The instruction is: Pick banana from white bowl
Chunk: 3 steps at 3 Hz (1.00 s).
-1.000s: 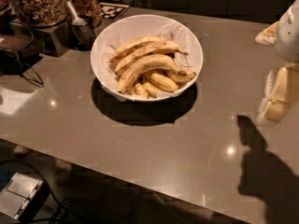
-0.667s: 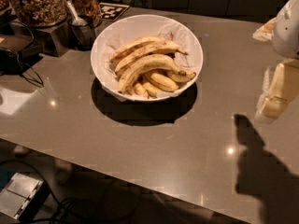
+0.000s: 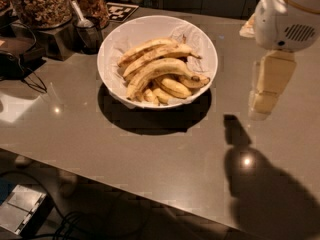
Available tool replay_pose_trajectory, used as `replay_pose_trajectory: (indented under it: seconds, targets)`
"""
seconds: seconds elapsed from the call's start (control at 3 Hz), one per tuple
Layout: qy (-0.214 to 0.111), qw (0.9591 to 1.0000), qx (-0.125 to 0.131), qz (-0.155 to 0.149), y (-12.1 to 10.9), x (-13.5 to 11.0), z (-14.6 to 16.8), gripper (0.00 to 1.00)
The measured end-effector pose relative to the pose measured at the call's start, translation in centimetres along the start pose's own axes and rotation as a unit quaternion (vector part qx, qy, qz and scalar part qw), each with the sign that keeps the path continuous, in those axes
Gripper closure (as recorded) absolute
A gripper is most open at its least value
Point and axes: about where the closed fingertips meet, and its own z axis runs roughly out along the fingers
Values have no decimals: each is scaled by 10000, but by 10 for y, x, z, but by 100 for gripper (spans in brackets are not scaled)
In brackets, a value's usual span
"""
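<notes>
**Grey tabletop, white bowl of bananas, hand off to the right**

Grey and glossy, the tabletop (image 3: pixel 150 154) fills most of the frame and carries small bright glints of light. A broad dark shadow lies across its lower right corner.

At the upper right corner sits the robot's rounded white arm housing (image 3: pixel 287 14), with a small vent grille on its side. Below it hangs the hand (image 3: pixel 264 99), pale beige, over bare tabletop at the right edge of the frame and well apart from the bowl. It touches nothing that can be seen. It is wide open.

The bowl (image 3: pixel 205 49) stands at upper centre, lined with crinkled white paper and casting a dark shadow toward the bottom of the frame. Several bananas lie in it.

A large jar (image 3: pixel 40 4) of brown nuts stands in the upper left corner on a dark base, with a second jar (image 3: pixel 92 1) just right of it.

The banana (image 3: pixel 155 69), thick, curved and brown-speckled, lies across the middle of the bowl, its dark stem end pointing right. Two slimmer bananas (image 3: pixel 150 49) lie just above it, and short stubby ones (image 3: pixel 172 86) are tucked below, touching it.

A dark cup (image 3: pixel 89 31) holding a scoop stands between the jars and the bowl.
</notes>
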Motion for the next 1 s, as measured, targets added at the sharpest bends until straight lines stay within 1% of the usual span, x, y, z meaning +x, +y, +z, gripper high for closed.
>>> replay_pose_trajectory:
  seconds: [0.33,0.67,1.0]
  targets:
    - [-44,10000,86,-17,-3,-4,-1,0]
    - [-181,9998,82,27,-5,-7,3,0]
    - [-89,9999,46,-138,-13,-42,18,0]
